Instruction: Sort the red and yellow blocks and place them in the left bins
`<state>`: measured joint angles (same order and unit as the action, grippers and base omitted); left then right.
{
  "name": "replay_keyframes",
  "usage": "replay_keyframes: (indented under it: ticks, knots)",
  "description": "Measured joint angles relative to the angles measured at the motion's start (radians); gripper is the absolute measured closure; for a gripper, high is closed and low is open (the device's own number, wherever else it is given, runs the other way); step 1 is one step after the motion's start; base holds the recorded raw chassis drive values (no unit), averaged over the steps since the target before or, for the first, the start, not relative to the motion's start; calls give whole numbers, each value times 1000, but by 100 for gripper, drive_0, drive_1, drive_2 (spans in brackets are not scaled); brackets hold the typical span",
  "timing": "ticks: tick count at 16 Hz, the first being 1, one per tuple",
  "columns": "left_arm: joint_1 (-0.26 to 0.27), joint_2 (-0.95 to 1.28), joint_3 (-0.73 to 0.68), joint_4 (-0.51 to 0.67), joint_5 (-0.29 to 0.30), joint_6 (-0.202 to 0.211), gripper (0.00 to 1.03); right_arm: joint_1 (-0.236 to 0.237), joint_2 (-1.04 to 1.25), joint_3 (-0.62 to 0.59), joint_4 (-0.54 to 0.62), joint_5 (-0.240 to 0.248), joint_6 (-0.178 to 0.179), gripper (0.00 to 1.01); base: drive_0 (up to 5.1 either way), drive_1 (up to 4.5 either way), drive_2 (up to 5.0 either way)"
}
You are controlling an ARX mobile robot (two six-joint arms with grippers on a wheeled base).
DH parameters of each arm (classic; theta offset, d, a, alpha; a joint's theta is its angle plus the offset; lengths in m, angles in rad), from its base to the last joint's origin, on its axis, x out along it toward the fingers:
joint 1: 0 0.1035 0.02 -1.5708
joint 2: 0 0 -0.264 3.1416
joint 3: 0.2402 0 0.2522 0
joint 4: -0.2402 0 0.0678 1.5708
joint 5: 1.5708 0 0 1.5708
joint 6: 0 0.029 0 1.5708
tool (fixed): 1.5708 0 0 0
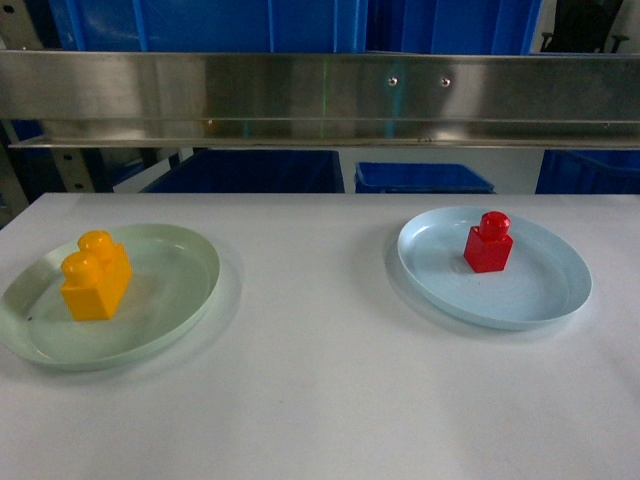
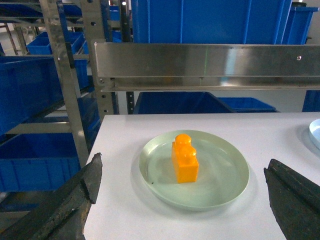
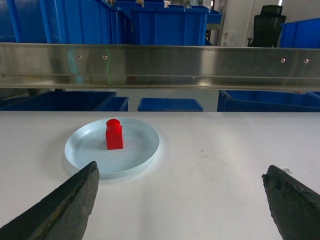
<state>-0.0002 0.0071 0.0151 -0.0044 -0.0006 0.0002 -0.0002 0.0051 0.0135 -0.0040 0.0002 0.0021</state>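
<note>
Pre-grasp stage, nothing picked yet. Yellow two-stud brick (image 1: 95, 275) sits on green plate (image 1: 190, 290), frame left; red one-stud brick (image 1: 488, 243) on blue plate (image 1: 560, 290), frame right. Left claw (image 2: 182, 197) and right claw (image 3: 180, 200) both spread wide, empty. Next: descend and close on a brick.

a warehouse-like storeroom: blue storage bins (image 2: 35, 85) on metal racking (image 2: 65, 85) (white table (image 1: 320, 400) in front).
</note>
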Motion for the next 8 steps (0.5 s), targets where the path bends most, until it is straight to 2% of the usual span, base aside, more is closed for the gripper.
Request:
replay_keyframes:
  ticks: [5,6,7,8]
  knots:
    - [0,0,0,1,0,0,5,0,0,0,0,0,0,3,0,0,0]
    - [10,17,1,39,27,1,5,0,1,0,-4,3,1,3,0,0,0]
    - [58,108,38,82,77,-5,5,32,55,7,38,27,10,3,0,0,0]
    - [82,253,123,97,94,-38,5,48,203,60,109,-8,40,3,0,0,0]
